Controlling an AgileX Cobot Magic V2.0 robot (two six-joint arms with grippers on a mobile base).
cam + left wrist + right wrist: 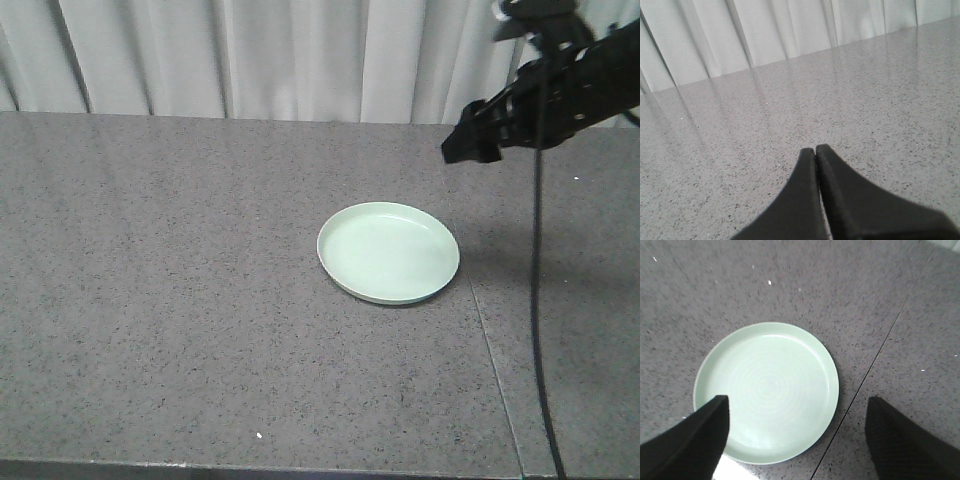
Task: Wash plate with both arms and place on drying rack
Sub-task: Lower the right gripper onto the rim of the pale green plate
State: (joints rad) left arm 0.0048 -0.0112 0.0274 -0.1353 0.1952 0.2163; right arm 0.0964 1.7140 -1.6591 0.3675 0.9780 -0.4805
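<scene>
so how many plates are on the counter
1. The plate lies flat on the grey counter, right of centre in the front view. More could sit outside the views.

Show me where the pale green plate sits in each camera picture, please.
Exterior front view: the plate lies right of centre on the countertop.
Left wrist view: not in it.
Right wrist view: it fills the centre-left.
Shared landmark: the countertop seam just beside the plate, in front and right wrist views.
</scene>
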